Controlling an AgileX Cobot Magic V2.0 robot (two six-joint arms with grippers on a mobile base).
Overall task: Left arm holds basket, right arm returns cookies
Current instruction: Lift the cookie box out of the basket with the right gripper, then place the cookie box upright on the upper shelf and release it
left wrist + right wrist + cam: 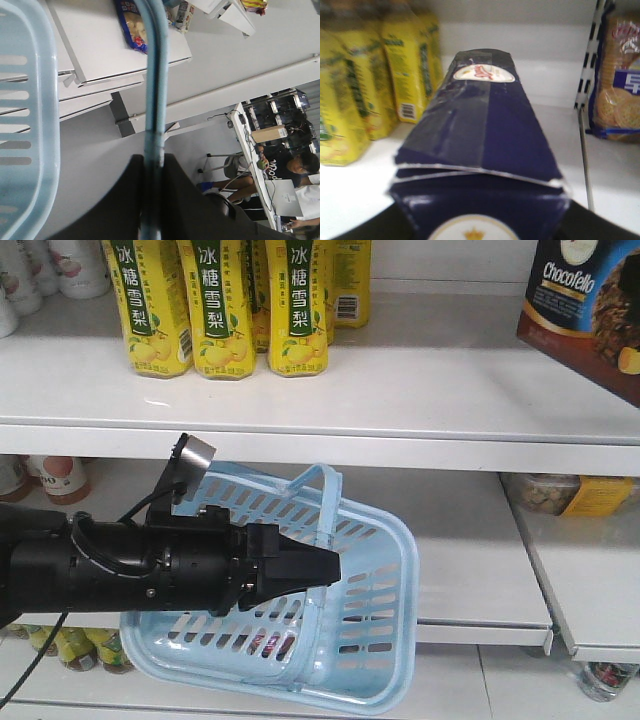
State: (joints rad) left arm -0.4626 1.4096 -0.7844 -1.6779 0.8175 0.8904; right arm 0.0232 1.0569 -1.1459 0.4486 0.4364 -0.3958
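Note:
The light blue basket (370, 640) hangs tilted in front of the lower shelf. My left gripper (325, 565) is shut on its hoop handle (320, 480). The left wrist view shows that handle (152, 100) running between the two black fingers of the left gripper (152, 200), with the slotted basket wall (25, 125) at the left. The cookies (585, 315), a dark navy Chocofello box, hang tilted over the right end of the upper shelf. In the right wrist view the cookies (480, 130) are clamped in my right gripper (482, 222), pointing at the shelf's back wall. The right arm itself is out of the front view.
Yellow drink cartons (215, 305) stand in rows at the left of the upper shelf (400, 390), well away from the box (370, 90). A black-and-white divider (585, 100) and a biscuit pack (615, 95) bound the right side. Snack packs (570, 495) lie on the lower shelf.

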